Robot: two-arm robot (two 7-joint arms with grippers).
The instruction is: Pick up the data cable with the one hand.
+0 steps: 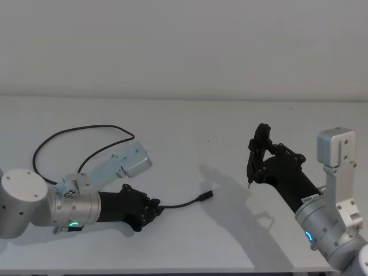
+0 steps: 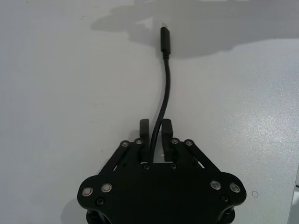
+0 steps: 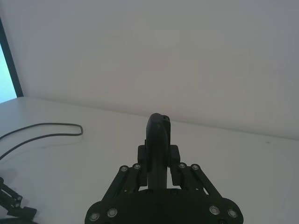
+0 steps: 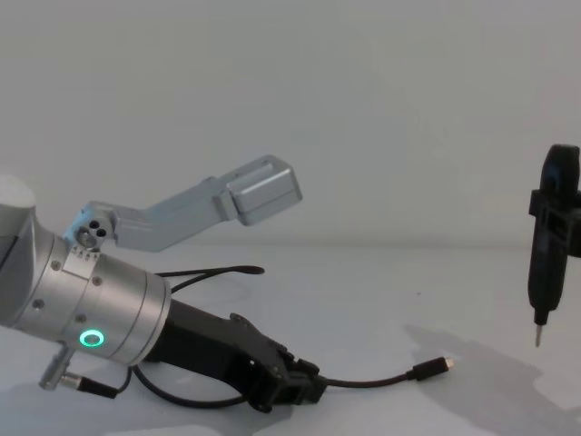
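Head view: at seven o'clock on the surface (image 1: pixel 184 126), the left pincer (image 1: pixel 152 210) is closing around the data cable (image 1: pixel 185 203), whose plug lies on the surface toward three o'clock.
Left wrist view: its fingers (image 2: pixel 167 129) flank the cord.
Right wrist view: the right pincer (image 3: pixel 159 156) clamps a black pen-like tool (image 3: pixel 158 133).

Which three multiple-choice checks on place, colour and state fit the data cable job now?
1. The long thin black data cable's plug lies: A on the white table ahead of the black left gripper; B in a tray; C off the table.
2. The left wrist's ring light glows: A red; B green; C white.
3. The black right gripper is: A open; B on the table; C shut on a black pen-like tool.
1 A, head view shows it; 2 B, green in chest view; 3 C, it clamps the tool.
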